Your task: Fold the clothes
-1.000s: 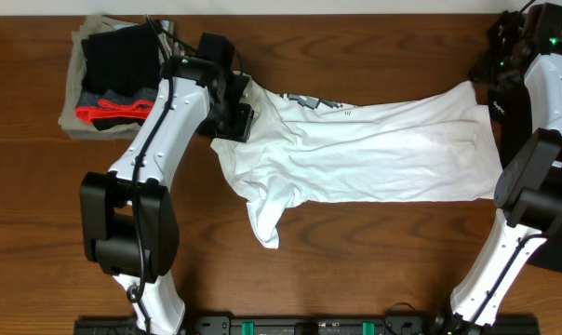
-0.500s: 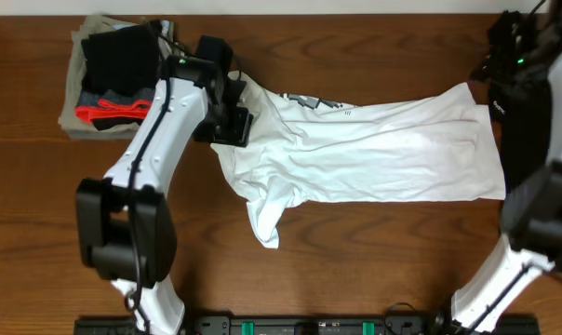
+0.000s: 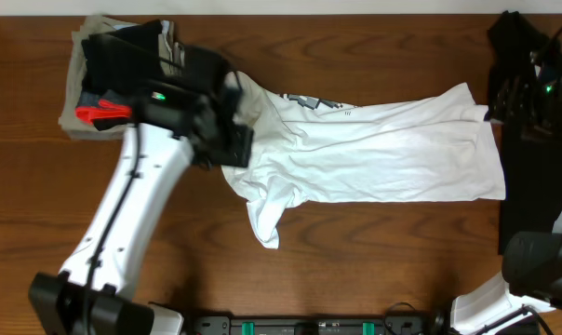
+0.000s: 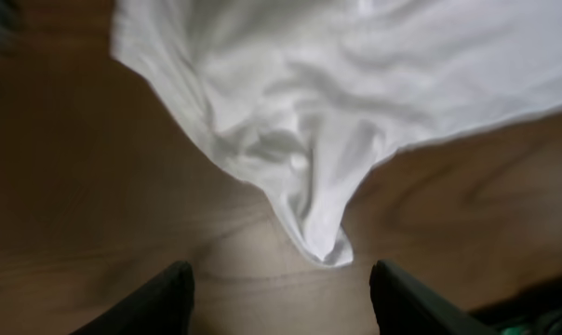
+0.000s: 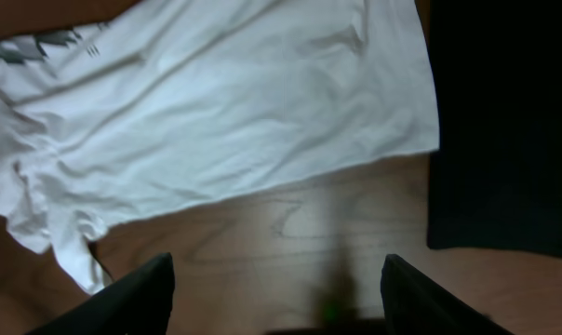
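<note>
The white T-shirt (image 3: 374, 154) lies spread sideways across the table, its print (image 3: 311, 102) near the left end and one sleeve (image 3: 265, 223) trailing toward the front. My left gripper (image 3: 227, 140) hovers over the shirt's left end, open and empty. In the left wrist view its fingers (image 4: 281, 307) frame bare wood just short of the sleeve tip (image 4: 320, 237). My right gripper (image 3: 521, 88) is raised at the shirt's right edge. In the right wrist view its fingers (image 5: 281, 307) are open and empty above the wood, with the shirt (image 5: 216, 112) ahead. A black shirt (image 3: 532, 186) lies at the right.
A stack of folded clothes (image 3: 113, 79), black, grey, red and olive, sits at the back left corner. The black shirt also shows in the right wrist view (image 5: 504, 121). Bare wood runs along the front of the table (image 3: 355, 270).
Both arms have lifted and swung: the left arm now rises higher over the shirt's left end, the right arm has drawn back to the right. The white shirt has not moved.
</note>
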